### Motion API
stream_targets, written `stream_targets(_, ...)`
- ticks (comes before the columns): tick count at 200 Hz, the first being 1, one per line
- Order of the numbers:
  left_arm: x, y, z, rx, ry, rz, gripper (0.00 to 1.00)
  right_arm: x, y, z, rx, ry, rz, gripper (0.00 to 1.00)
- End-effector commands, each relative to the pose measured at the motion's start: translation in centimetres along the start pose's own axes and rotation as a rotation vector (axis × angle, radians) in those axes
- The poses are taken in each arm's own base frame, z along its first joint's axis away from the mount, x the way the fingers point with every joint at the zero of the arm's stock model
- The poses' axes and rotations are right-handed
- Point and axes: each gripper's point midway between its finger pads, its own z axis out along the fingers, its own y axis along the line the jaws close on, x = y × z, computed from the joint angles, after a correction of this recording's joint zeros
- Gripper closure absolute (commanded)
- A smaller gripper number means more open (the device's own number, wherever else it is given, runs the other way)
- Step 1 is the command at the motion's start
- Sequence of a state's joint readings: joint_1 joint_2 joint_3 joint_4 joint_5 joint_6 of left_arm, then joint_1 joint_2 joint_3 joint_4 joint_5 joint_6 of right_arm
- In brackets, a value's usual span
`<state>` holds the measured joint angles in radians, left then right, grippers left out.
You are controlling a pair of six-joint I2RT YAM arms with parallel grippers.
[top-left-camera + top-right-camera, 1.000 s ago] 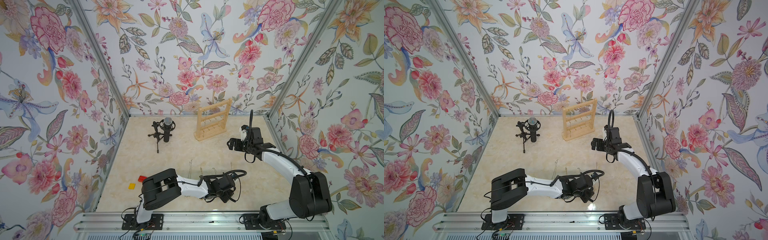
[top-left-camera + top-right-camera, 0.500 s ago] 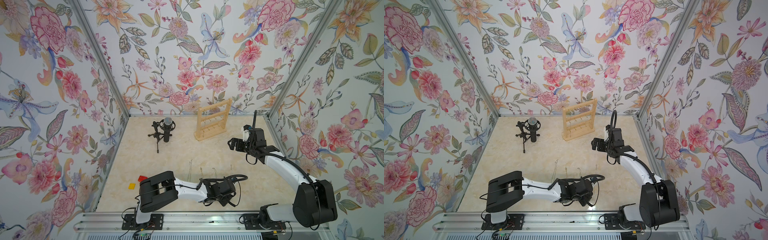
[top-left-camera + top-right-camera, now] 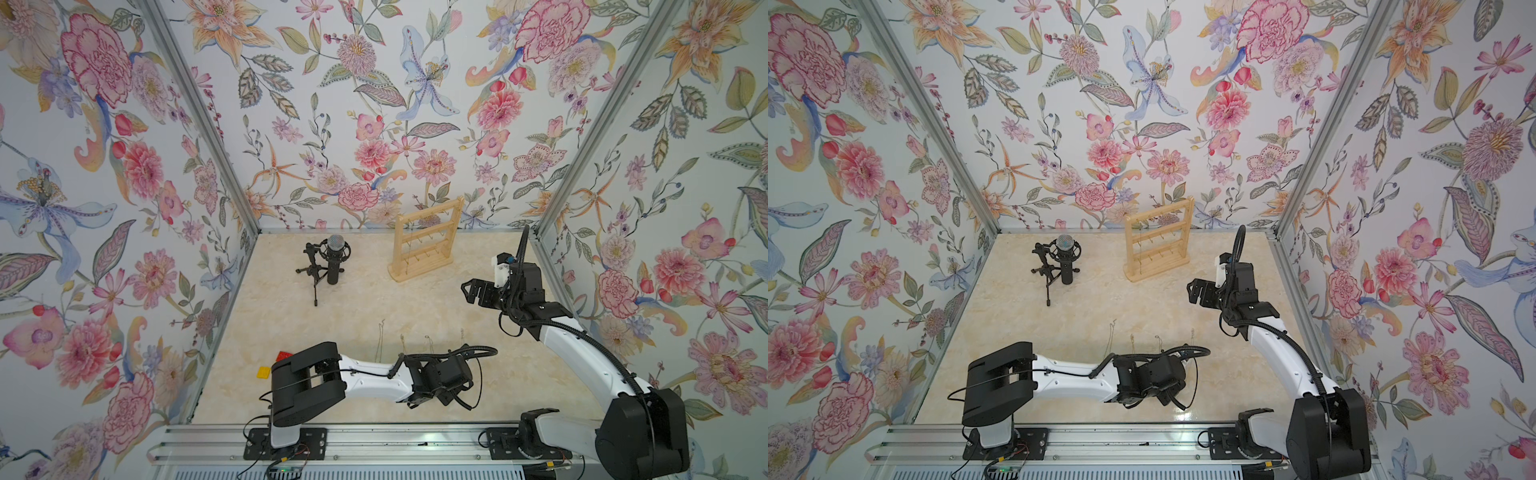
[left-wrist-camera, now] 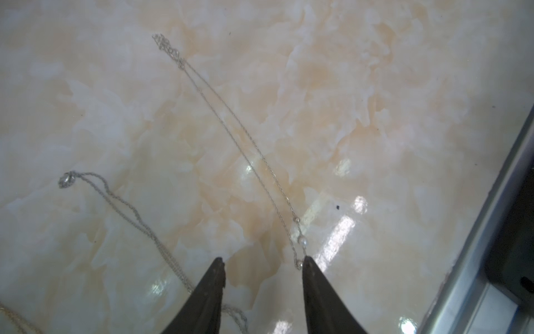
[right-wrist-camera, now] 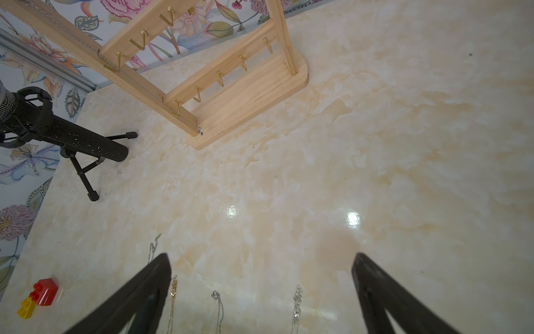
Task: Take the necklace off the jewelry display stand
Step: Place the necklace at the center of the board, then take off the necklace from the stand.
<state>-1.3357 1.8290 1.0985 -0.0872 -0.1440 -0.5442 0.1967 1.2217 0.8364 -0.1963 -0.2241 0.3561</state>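
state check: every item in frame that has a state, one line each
jewelry display stand: upright
hung necklace: on the stand, running down one post
beaded necklace: flat on the table, one end beside a left gripper finger
other loose chains: flat on the table
left gripper: open, nothing between the jaws
right gripper: open, empty
microphone: upright

Robot lab booth: floral panels (image 3: pixel 374 104), alu frame (image 3: pixel 395 440), mic (image 3: pixel 336 259).

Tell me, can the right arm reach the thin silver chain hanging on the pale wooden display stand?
Probably yes: its open fingers face the silver chain across bare tabletop; black microphone stands aside.
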Motion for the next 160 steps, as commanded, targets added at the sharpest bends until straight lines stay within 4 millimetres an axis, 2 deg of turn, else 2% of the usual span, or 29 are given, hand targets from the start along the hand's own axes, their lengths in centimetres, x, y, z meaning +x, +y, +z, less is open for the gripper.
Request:
stream_targets(1, -4.0, 0.5, -3.4, -0.020, -0.159, -0.015, 0.42, -0.8, 1.2, -1.2, -0.091, -0.062, 0.027, 0.00)
stream_targets(27, -6.3, 1.6, -6.4, -0.053, -0.257, -0.025, 0.29, -1.1, 2.6, -2.8, -0.206, -0.140, 0.027, 0.00)
stream_targets(45, -6.8, 2.7, -8.0, -0.098, -0.285, -0.021, 0.20, -1.1, 3.3, -3.7, -0.250, -0.161, 0.012, 0.00)
stream_targets(48, -7.4, 3.0, -9.3, -0.100, -0.312, -0.028, 0.18, -1.1, 3.4, -3.8, -0.257, -0.165, 0.011, 0.00)
stream_targets(60, -7.8, 4.0, -10.9, -0.127, -0.339, -0.030, 0.13, -1.3, 4.0, -4.4, -0.290, -0.180, 0.005, 0.01)
stream_targets(105, -8.2, 10.1, -17.1, -0.254, -0.403, -0.085, 0.02, -2.7, 8.0, -7.8, -0.526, -0.312, -0.063, 0.18)
stream_targets(160, -6.9, 17.2, -23.4, -0.398, -0.392, -0.128, 0.01, -3.7, 13.5, -9.0, -0.756, -0.261, -0.167, 0.43)
